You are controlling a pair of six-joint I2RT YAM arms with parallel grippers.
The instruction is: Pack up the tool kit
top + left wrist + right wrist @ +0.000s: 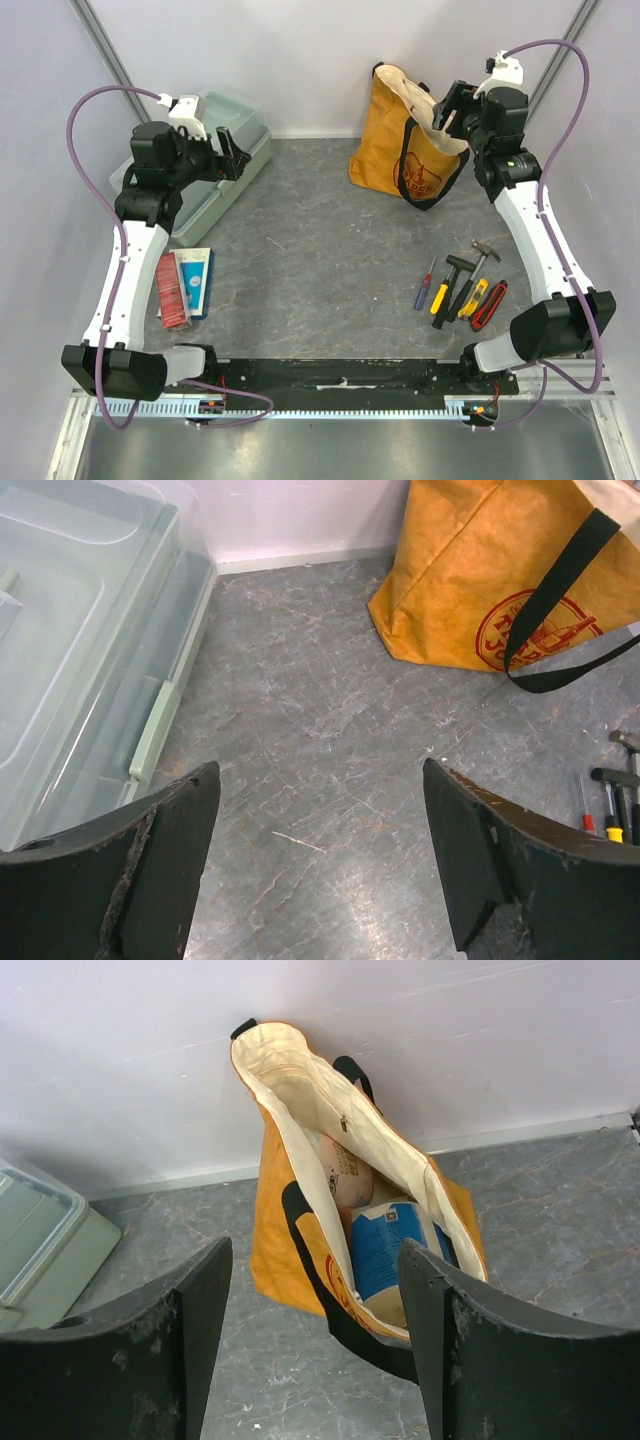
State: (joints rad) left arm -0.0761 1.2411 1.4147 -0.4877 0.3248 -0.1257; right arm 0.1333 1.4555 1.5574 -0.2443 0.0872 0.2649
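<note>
Overhead view: the closed sage-green toolbox (pixel 245 130) sits at the far-left corner of the bench (pixel 320 250), with the left gripper (pixel 232 152) hovering at its right side. Loose hand tools (pixel 465 285) lie near the right edge, a yellow tote bag (pixel 395 140) at the far edge and flat packets (pixel 185 285) near the left edge. Left wrist view: fingers wide apart and empty, with the toolbox latch (pixel 155 730) just ahead-left. Right wrist view: the right gripper (pixel 315 1250), fingers apart and empty, faces the tote's mouth. The lid probably needs opening first. The bare bench centre gives room, but the wall (pixel 40 100) crowds the box.

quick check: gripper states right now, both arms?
left gripper: open, holding nothing, near the toolbox.
right gripper: open, holding nothing, over the tote bag.
</note>
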